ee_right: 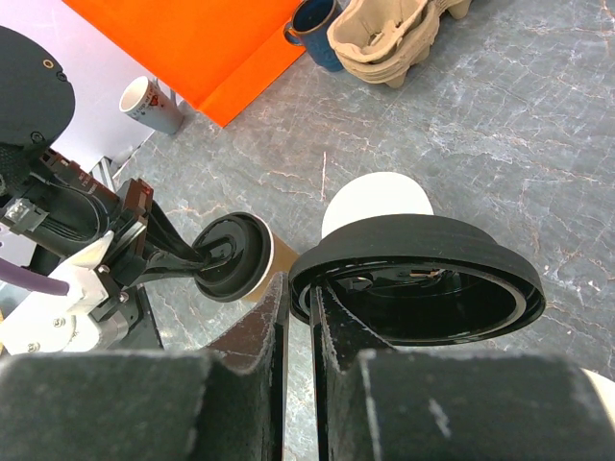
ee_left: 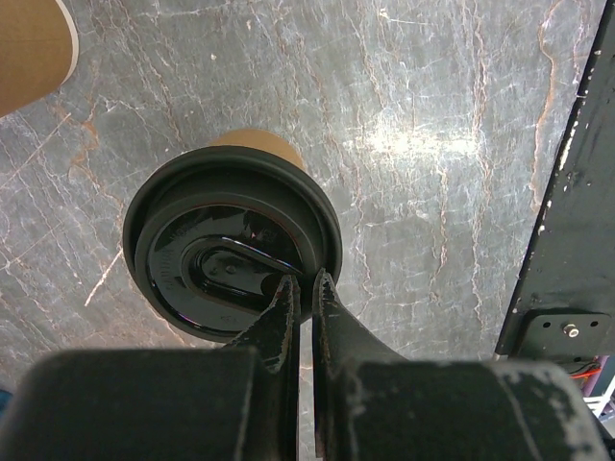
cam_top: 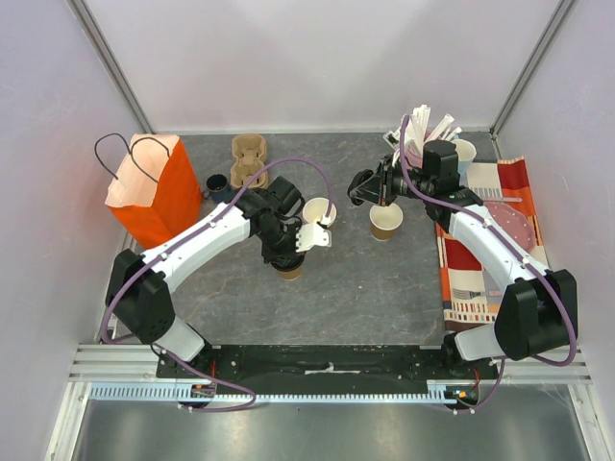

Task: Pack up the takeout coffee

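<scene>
Seen from above, the left gripper [cam_top: 288, 252] sits on top of a lidded kraft cup [cam_top: 290, 273] near the middle of the gray table [cam_top: 384, 298]. To its right, the right gripper [cam_top: 373, 189] holds a black lid [cam_top: 360, 187] close to the far-left side of an open kraft cup [cam_top: 386, 222]. An orange paper bag [cam_top: 154, 197] stands at the far left.

In the left wrist view, the fingers are pressed together, with their tips touching the cup's lid.

In the right wrist view, the jaws are clamped on the loose lid's rim.

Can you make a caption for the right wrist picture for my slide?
Right hand grips a black lid by the open paper cup.
</scene>
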Controlling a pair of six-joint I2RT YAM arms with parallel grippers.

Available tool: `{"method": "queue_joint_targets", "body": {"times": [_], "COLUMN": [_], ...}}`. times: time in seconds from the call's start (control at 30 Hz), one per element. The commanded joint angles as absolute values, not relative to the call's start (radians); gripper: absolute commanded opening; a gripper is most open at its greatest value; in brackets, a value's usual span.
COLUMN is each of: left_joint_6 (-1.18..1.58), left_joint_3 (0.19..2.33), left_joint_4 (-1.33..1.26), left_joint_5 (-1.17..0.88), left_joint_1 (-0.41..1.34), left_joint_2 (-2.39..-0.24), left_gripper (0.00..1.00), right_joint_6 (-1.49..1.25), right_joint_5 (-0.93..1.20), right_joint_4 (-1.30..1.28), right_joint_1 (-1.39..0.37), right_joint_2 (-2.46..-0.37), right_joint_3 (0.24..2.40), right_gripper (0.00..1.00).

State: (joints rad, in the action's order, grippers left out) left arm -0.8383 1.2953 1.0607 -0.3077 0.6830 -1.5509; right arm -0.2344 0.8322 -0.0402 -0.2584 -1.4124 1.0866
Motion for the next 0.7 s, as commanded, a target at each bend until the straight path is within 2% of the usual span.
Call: {"method": "queue_joint_targets", "body": {"times": [0.0, 0.23, 0.33, 0.37, 0.67], "left_joint_6": [-0.882, -0.884, -0.887, -0.881, -0.885], "left_joint_3": [1.290, 1.292, 1.308, 1.313, 1.370], "left_joint_4": [1.058, 1.057, 1.072, 1.077, 1.127], "left_joint_5": [-0.305, -0.296, -0.299, -0.302, -0.301], "left_joint_1": [0.690, 0.692, 0.692, 0.692, 0.690], "left_joint_2": [-1.563, -1.572, -1.569, -1.568, -1.557], "left_gripper": [0.02, 0.02, 0.16, 0.24, 0.53], "right_joint_6": [-0.216, -0.218, -0.219, -0.219, -0.207], "right_joint_5": [0.848, 0.853, 0.853, 0.854, 0.882], "right_joint_4": [-0.021, -0.023, -0.021, -0.021, -0.023], "right_joint_1": [-0.253, -0.253, -0.253, -0.255, -0.253], "right_joint_2": [-1.387, -1.388, -1.391, -1.393, -1.397], "right_joint_3": [1.078, 1.078, 1.080, 1.083, 1.094], "right_gripper": [0.00, 0.00, 0.00, 0.00, 0.00]}}
